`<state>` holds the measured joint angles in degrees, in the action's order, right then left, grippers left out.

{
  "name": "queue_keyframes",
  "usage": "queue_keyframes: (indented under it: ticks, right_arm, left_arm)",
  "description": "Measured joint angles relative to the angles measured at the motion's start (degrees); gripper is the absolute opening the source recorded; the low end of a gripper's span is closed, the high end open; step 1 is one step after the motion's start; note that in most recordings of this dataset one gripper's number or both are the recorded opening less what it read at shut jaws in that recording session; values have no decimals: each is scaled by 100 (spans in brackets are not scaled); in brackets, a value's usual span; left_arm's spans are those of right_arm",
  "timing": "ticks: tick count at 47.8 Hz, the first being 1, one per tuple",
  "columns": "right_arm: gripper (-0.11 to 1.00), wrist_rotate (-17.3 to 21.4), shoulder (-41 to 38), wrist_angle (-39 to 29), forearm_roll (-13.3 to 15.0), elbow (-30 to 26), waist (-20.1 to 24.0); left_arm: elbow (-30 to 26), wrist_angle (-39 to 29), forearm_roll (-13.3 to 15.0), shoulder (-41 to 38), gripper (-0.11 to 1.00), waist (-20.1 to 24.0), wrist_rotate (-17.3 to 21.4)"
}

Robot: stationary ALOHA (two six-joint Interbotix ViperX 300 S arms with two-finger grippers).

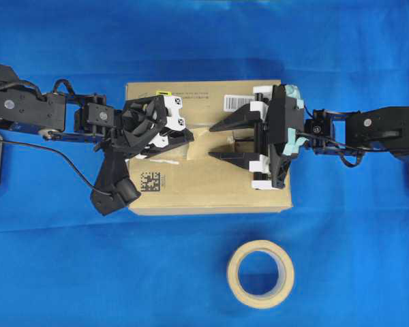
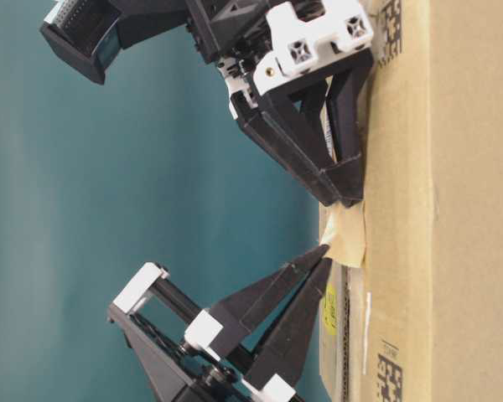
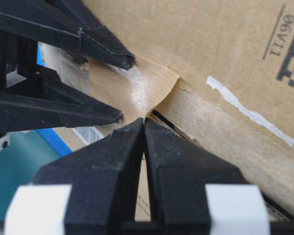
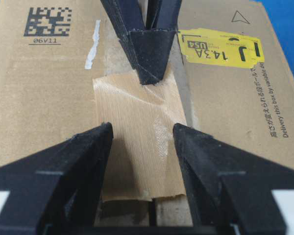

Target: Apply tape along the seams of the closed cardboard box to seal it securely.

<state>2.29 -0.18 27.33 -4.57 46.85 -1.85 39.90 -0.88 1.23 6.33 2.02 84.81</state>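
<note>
On top of the cardboard box [image 1: 211, 184], the tape [image 4: 137, 142] is laid over the seam [image 3: 161, 117], slightly wrinkled and glossy, its weave faintly ribbed. One edge of the tape is pinched by the clenched left gripper [image 4: 148, 76], whose black wedge-shaped fingers meet at their tips. The right gripper [image 4: 142, 142] is spread wide, one finger at each side of the tape, nothing grasped. A yellow sticker [image 4: 220, 47] is seen beside the seam, and a tape roll [image 1: 260, 274] lies apart on the blue cloth [image 1: 68, 272].

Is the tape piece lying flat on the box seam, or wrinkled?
Wrinkled: the tape shows creases radiating from the shut left gripper, which pins its far end.
</note>
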Motion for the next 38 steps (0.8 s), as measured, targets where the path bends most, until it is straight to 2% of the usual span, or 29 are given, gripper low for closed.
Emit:
queue_keyframes:
  ticks: [6, 10, 12, 18, 23, 31, 38]
  right_arm:
    - [55, -9, 0, 9, 0, 0, 0]
    - [55, -9, 0, 9, 0, 0, -9]
    - [55, -9, 0, 18, -9, 0, -9]
    - [50, 0, 0, 18, -18, 0, -35]
    - [38, 0, 0, 9, -18, 0, -44]
    - [19, 0, 0, 0, -18, 0, -62]
    - [18, 0, 0, -70, -18, 0, -70]
  left_arm:
    - [0, -79, 0, 0, 2, 35, -9]
    - [-9, -114, 0, 0, 7, 44, -9]
    - [-9, -123, 0, 0, 14, 44, 0]
    - [-9, -132, 0, 0, 47, 53, -53]
    - [-9, -132, 0, 0, 70, 62, -62]
    - [-9, -141, 0, 0, 67, 70, -35]
    - [-9, -141, 0, 0, 66, 132, -35]
